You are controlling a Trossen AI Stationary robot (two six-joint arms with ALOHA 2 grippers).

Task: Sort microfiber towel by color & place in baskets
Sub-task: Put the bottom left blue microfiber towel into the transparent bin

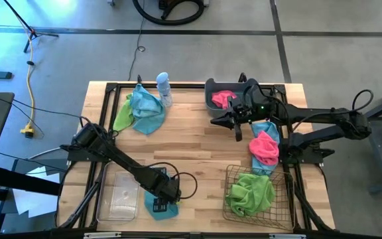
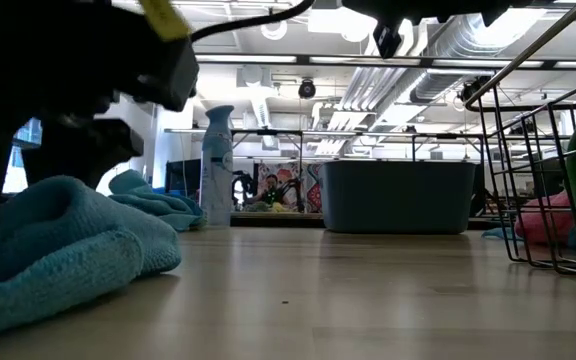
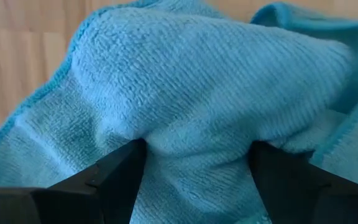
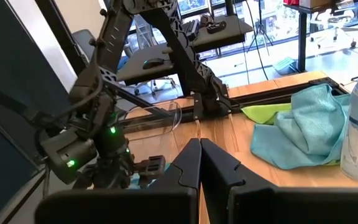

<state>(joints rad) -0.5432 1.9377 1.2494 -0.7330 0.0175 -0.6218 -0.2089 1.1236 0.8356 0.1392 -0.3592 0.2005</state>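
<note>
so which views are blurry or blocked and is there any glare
Low view: the left arm's dark bulk blocks the upper left, and the near teal towel is soft; ceiling lights glare. Left wrist view: teal towel fills the frame between the open left gripper. High view: bluish cast at the left edge.

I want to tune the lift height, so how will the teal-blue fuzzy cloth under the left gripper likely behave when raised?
The teal-blue fuzzy cloth bulges in soft folds between the left gripper's open fingers, so it will probably sag limply around the pinch. Its napped pile suggests decent grip rather than slipping. It looks thin and light; trailing edges may drag across the wooden table.
</note>
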